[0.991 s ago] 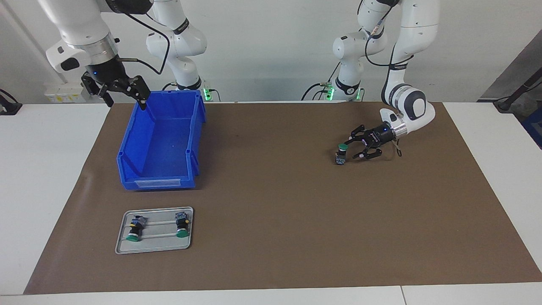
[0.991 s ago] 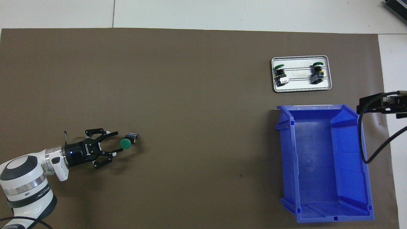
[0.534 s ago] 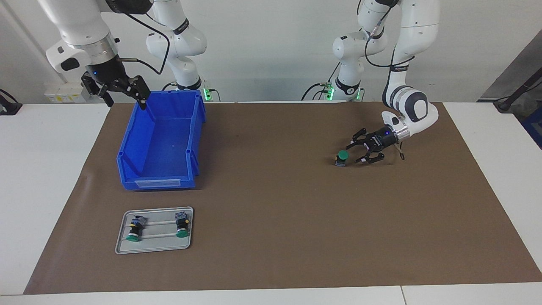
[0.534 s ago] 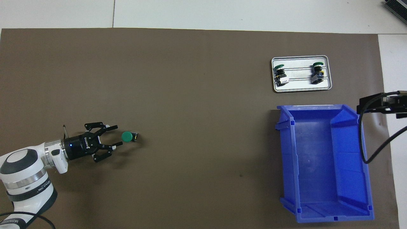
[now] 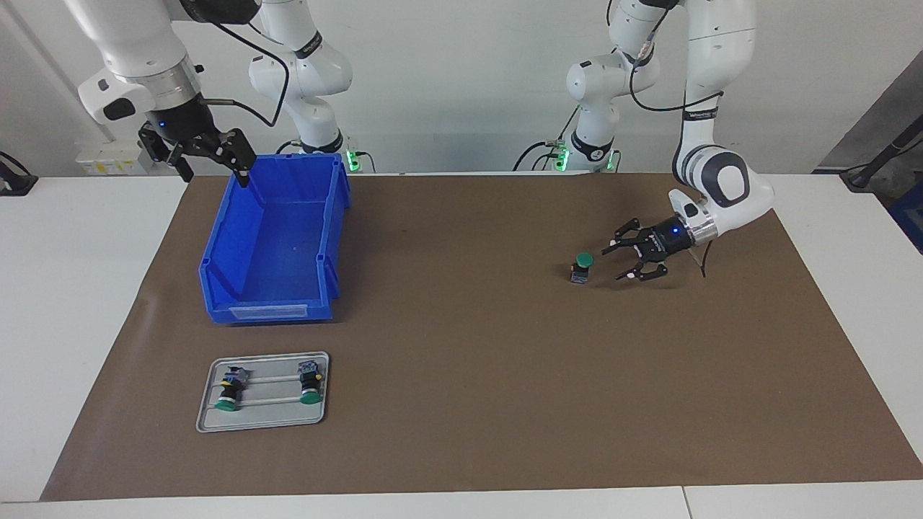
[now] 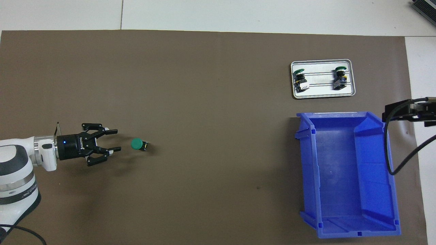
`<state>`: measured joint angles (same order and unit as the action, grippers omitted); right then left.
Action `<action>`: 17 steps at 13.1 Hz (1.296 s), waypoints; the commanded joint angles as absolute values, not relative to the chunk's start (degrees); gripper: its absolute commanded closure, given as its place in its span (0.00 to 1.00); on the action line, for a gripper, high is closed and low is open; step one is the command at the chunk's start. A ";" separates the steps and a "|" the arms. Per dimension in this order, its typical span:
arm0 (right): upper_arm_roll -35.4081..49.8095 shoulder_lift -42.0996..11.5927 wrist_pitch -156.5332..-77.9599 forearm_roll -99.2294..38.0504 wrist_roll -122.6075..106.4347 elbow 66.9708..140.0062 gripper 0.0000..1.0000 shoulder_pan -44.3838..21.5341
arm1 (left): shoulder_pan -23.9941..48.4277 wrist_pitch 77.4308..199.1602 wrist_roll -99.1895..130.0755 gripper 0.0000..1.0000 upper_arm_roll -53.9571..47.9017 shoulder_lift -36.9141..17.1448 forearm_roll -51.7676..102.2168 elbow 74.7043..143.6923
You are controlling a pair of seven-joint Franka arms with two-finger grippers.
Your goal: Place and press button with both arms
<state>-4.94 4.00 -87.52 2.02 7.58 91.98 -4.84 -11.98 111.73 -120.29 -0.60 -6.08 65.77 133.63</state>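
Left end effector [image 5: 626,256] hangs low, fingers spread; right end effector [image 5: 209,155] raised, waiting.

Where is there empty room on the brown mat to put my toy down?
The widest bare patch of the brown mat lies between the standing button and the blue bin. It is crowded where the open left tool hovers beside that button, and at the tray of two buttons beside the bin. The right tool waits over the bin's edge.

Right arm's black claw gripper [image 6: 408,112] — cut off by the overhead view's 3 o'clock edge, finger state unreadable. White glossy left arm [image 6: 15,170] cropped at 8 o'clock. Two green-capped spare push-buttons [image 5: 232,389] on the grey metal tray [image 5: 209,422] — terminal detail too small.
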 commanded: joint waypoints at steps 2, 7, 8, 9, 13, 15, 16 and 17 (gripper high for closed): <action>-4.83 4.22 -86.57 0.53 6.68 91.58 0.00 -4.39 | -10.64 113.30 -102.88 0.33 -0.53 -2.20 52.42 128.08; -4.83 4.22 -86.57 0.53 6.68 91.58 0.00 -4.39 | -8.62 113.03 -86.25 0.32 -0.79 -0.70 41.86 121.83; -4.83 4.22 -86.57 0.53 6.68 91.58 0.00 -4.39 | -7.83 112.94 -82.74 0.32 -0.88 -0.70 39.57 120.51; -4.83 4.22 -86.57 0.53 6.68 91.58 0.00 -4.39 | -7.30 112.16 -78.88 0.32 -0.88 -0.36 37.90 119.28; -4.83 4.22 -86.57 0.53 6.68 91.58 0.00 -4.39 | -4.84 111.97 -66.48 0.32 -0.97 1.40 30.08 115.67; -4.83 4.22 -86.57 0.53 6.68 91.58 0.00 -4.39 | -1.77 112.24 -57.27 0.32 -0.97 2.46 23.42 114.09; -4.83 4.22 -86.57 0.53 6.68 91.58 0.00 -4.39 | -0.19 112.32 -52.26 0.32 -1.05 3.07 19.64 113.30; -4.83 4.22 -86.57 0.53 6.68 91.58 0.00 -4.39 | 1.83 112.24 -46.20 0.32 -0.97 3.34 16.21 112.77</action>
<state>-4.94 4.00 -87.52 2.02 7.58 91.98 -4.84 -1.87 112.46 -55.58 -1.60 1.99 22.09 113.76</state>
